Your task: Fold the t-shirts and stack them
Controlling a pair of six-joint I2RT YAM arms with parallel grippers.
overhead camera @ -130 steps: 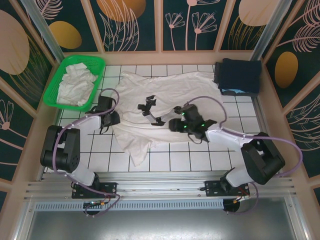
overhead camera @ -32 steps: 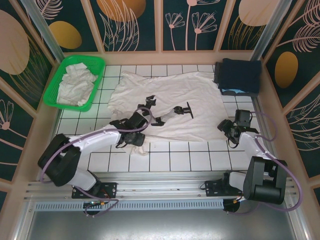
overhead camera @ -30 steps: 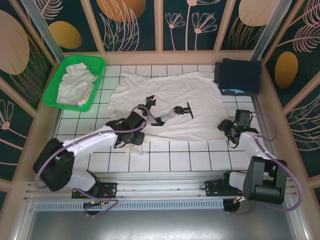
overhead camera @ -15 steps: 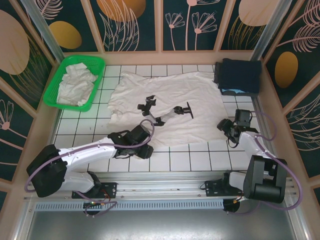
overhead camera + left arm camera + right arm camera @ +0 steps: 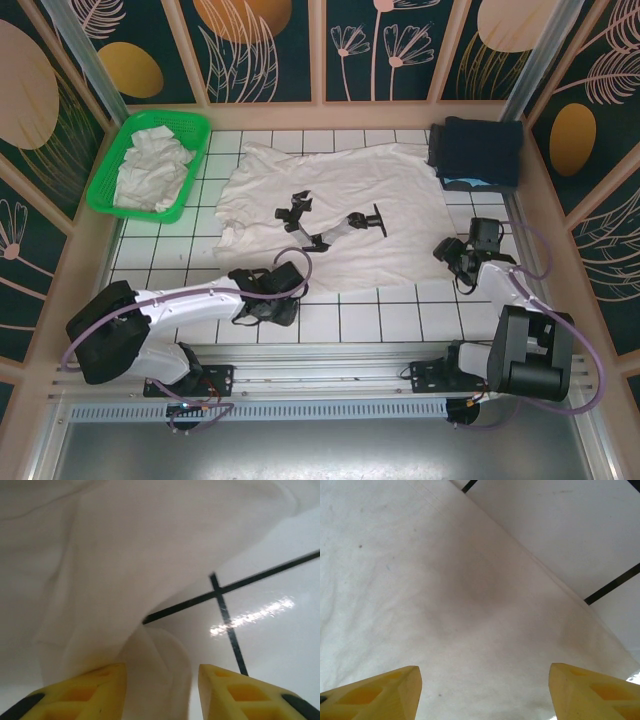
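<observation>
White t-shirt [image 5: 340,195] lies spread on the tiled table [image 5: 360,322], and at its near hem the left gripper [image 5: 162,690] straddles a fold, unclenched, while the right gripper [image 5: 485,690] gapes wide, likely readying a first fold.

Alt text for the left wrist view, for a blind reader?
A wrinkled white t-shirt covers most of the frame, its edge lying on glossy white tiles with dark grout lines. At the bottom, the yellow fingers of the left gripper stand apart with a fold of cloth between them.
</observation>
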